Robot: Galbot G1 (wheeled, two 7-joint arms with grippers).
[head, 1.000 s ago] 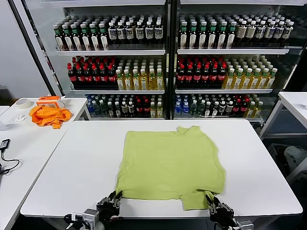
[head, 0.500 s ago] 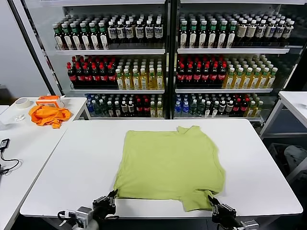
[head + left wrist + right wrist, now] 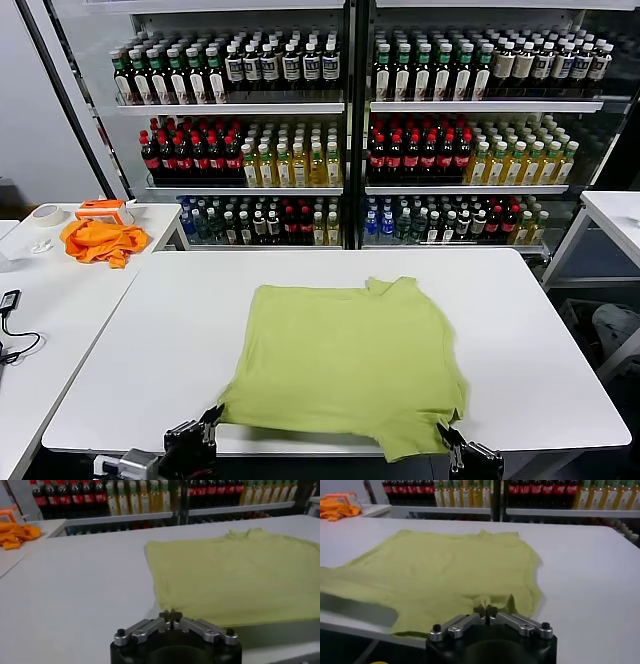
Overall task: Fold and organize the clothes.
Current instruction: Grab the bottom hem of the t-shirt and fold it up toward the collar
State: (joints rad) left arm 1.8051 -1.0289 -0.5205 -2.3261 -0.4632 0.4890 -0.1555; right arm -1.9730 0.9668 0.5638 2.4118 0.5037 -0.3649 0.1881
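Shelves packed with bottles (image 3: 340, 140) fill the whole back wall, and in front of them sits a big white table (image 3: 150, 340) with the T-shirt (image 3: 350, 360) spread on it, plain side up. It lies mostly flat across the near middle of the table, its near hem held up close to the front edge, one sleeve poking out at about 12 o'clock and another bunched at about 5 o'clock.

Both arms are working the near hem. The left gripper (image 3: 170, 615) has its fingers clenched on the shirt's corner at about 7 o'clock, close to the table edge. The right gripper (image 3: 485, 611) is pinched shut on the fabric near that 5 o'clock sleeve.

What I'd worry about: both grips look like thin pinches of cloth, so if the arms pull unevenly, one corner could slip out and the shirt would skew or crumple. The 5 o'clock sleeve also looks to hang slightly past the edge, so it could drag or slide off.

Off at 10 o'clock, an orange cloth (image 3: 100, 241) sits on a side table (image 3: 40, 300), well apart.
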